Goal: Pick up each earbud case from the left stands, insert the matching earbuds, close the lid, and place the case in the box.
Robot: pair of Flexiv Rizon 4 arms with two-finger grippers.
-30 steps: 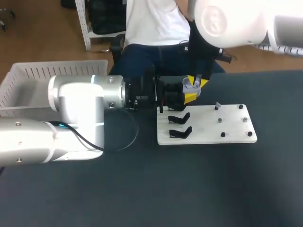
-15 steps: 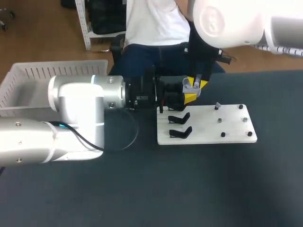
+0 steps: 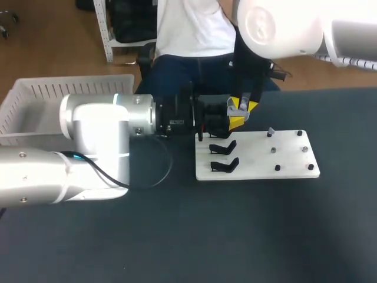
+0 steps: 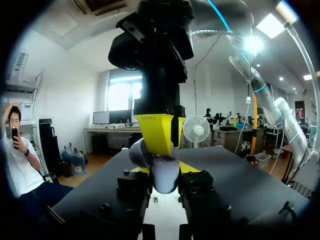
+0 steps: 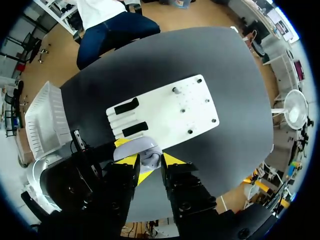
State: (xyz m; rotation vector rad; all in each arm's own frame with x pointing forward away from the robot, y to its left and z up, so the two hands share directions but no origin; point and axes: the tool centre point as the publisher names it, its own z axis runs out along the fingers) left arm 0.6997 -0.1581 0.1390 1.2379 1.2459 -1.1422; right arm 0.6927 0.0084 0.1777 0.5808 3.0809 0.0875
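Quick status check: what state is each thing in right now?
earbud case, off its stand, lid looks open
left gripper, shut on earbud case
right gripper, just above the earbud case
two black stands, empty
box, no case visible inside

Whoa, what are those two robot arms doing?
Both arms meet at one small grey earbud case, close by the white board. The left gripper grips it from two sides, and the right gripper is right on top of it. The case is not yet in the white basket.
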